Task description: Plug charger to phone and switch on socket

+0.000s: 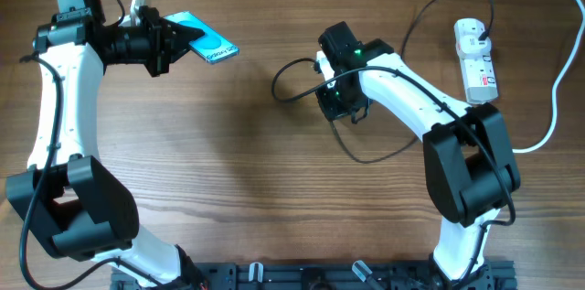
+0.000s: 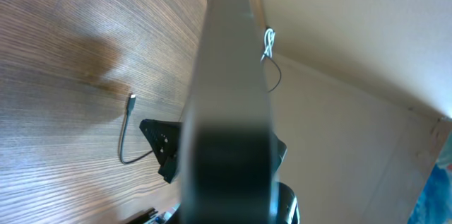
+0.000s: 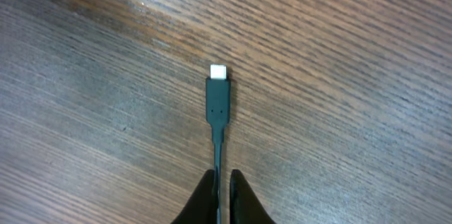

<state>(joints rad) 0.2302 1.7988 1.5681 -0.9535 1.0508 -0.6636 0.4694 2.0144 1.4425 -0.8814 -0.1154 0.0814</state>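
Note:
My left gripper (image 1: 172,43) is shut on the phone (image 1: 209,44), holding it tilted above the table at the far left, its light blue screen facing up. In the left wrist view the phone (image 2: 229,75) shows edge-on as a dark blurred band that hides the fingers. My right gripper (image 1: 335,100) is shut on the charger (image 1: 291,69), a thin black cable looping over the table. In the right wrist view the fingers (image 3: 220,185) pinch the cable just behind the plug (image 3: 218,100), whose metal tip points away above the wood. The white socket (image 1: 477,63) lies at the far right.
A thicker white cable (image 1: 557,89) curves along the right edge of the table. The black cable runs from the socket in wide loops around the right arm (image 1: 411,98). The left wrist view shows the plug (image 2: 131,101) and right gripper (image 2: 164,152) low over the wood.

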